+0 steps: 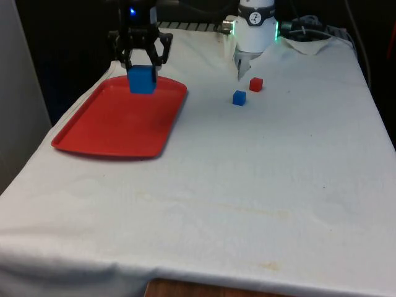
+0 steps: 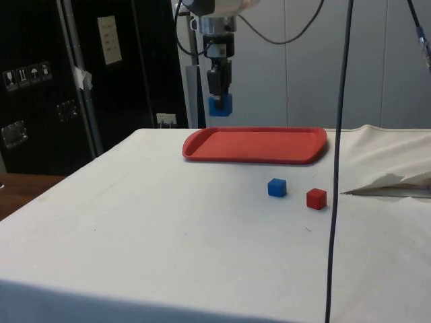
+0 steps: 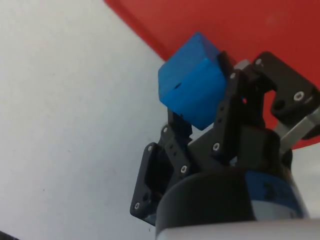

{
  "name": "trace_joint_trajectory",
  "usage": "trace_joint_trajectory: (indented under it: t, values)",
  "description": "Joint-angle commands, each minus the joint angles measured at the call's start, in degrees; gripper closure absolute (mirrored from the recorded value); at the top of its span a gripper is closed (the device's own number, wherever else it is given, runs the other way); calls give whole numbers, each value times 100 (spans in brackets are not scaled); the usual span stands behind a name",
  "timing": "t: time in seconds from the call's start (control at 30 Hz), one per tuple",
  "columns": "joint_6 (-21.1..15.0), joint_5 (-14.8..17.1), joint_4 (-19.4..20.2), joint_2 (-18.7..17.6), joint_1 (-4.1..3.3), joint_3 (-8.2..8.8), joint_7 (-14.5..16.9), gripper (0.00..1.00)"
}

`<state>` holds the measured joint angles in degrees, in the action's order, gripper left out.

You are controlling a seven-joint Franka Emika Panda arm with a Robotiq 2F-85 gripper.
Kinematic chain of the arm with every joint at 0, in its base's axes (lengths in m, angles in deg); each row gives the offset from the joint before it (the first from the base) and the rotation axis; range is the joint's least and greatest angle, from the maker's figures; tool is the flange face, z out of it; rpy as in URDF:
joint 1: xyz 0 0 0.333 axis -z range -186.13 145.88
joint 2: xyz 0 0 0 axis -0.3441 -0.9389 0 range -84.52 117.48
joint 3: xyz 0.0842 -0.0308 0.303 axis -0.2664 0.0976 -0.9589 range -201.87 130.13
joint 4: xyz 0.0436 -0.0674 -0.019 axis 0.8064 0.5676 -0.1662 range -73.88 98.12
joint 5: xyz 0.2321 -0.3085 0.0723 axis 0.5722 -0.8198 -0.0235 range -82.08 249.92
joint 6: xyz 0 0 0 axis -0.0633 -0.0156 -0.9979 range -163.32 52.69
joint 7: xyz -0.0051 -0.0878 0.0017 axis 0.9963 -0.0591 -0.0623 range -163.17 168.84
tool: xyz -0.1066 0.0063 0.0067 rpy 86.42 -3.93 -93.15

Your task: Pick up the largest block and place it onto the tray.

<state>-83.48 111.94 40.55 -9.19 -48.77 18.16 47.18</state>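
Above the near edge of the flat red plastic tray (image 1: 117, 124), the large blue cube (image 1: 142, 79) is held clear by the black jaws (image 1: 142, 62), clamped on it for lowering; two smaller cubes remain beside the tray.

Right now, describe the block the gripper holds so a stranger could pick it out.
Start at the red tray near the table's edge. Above its near end hangs the black gripper, shut on a big blue block held clear of the tray. The small blue block and small red block both sit on the white cloth.
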Motion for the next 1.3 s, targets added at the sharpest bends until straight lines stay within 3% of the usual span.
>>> trace_joint_trajectory:
  t: [0.0, 0.03, 0.07, 0.3, 0.33, 0.37, 0.57, 0.63, 0.67, 0.7, 0.87, 0.9, 0.93, 1.1, 1.13, 1.17, 1.27]
  values:
    - [0, 6, 0, -23, 11, 11, 17, 99]
    - [46, 46, -46, -57, 92, -17, 86, 99]
    - [57, 74, -57, -103, 109, 17, 126, 99]
    - [86, 269, -120, -344, 201, 143, 367, 99]
    - [29, 264, -74, -350, 120, 206, 344, 99]
    - [92, 304, -132, -384, 212, 160, 401, 99]
    - [109, 613, -223, -728, 286, 281, 688, 99]
    - [109, 653, -235, -768, 304, 286, 728, 99]
    - [92, 619, -195, -745, 212, 344, 665, 99]
    - [109, 745, -258, -859, 332, 304, 808, 99]
    - [115, 1083, -332, -1175, 424, 355, 1089, 99]
    - [103, 1060, -286, -1157, 327, 430, 1049, 99]
    - [120, 1140, -350, -1226, 435, 367, 1134, 99]
    - [138, 1530, -453, -1570, 533, 407, 1432, 99]
    - [120, 1536, -401, -1570, 435, 481, 1409, 99]
    - [143, 1599, -470, -1633, 544, 413, 1484, 99]
    - [149, 1822, -521, -1811, 596, 418, 1627, 99]
